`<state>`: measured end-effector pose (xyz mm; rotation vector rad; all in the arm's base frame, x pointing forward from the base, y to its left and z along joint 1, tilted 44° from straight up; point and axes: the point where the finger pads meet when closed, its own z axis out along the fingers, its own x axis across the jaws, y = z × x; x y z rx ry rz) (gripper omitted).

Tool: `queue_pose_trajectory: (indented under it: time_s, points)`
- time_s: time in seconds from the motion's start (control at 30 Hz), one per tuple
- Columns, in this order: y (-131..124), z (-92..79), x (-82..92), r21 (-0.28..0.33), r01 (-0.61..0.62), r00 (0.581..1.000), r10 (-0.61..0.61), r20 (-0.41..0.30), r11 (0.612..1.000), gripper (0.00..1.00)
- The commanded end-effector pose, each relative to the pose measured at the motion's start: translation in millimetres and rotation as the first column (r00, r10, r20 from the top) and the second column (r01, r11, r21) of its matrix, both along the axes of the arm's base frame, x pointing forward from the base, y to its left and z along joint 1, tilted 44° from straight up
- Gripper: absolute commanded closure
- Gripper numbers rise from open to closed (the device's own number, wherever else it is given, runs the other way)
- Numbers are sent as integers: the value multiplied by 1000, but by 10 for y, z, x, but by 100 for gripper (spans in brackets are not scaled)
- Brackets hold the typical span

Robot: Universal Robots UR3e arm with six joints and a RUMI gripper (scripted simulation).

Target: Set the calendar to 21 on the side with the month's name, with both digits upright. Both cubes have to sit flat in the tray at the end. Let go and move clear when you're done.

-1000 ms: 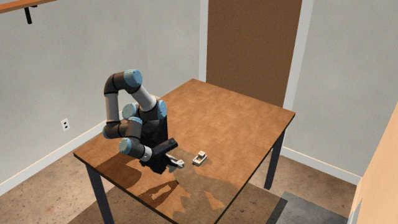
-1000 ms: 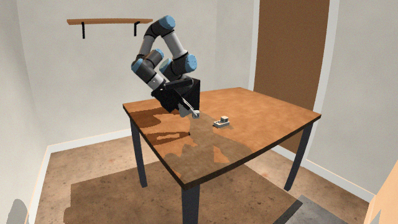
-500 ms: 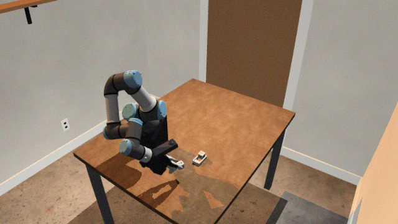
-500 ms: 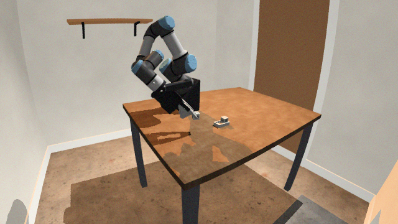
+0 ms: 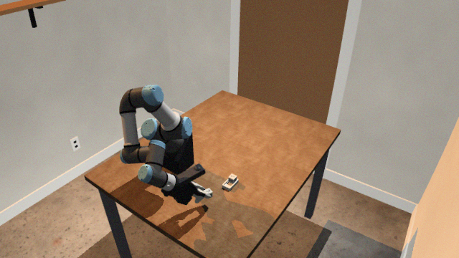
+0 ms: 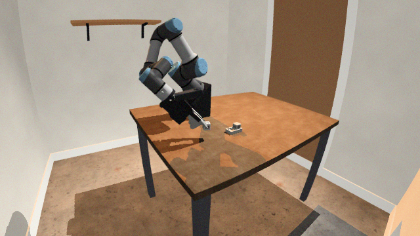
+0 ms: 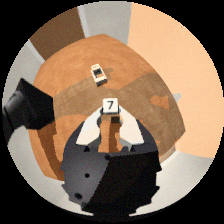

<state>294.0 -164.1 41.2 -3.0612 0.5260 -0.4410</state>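
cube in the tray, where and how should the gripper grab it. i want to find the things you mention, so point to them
Probably best by two opposite upright side faces, coming from above. The cube [image 5: 232, 177] [image 6: 236, 125] stands proud of the tray [image 5: 226, 185] [image 6: 232, 132] [image 7: 102, 80], so its upper sides look free to pinch. The gripper [image 5: 206, 192] [image 6: 206, 124] [image 7: 110, 106] would first have to put down the 7 cube [image 7: 110, 105].

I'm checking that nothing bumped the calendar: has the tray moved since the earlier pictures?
No. In the top and exterior views, the tray sits at the same spot relative to the table's edges.
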Motion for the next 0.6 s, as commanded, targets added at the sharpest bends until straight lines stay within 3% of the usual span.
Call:
queue_pose_trajectory:
  time_s: [0.0,0.57]
  points:
    - [-57,-53,3,-1,-1,1000,1,1,1000,90]
    - [-218,-217,-5,-1,-1,1000,1,1,1000,90]
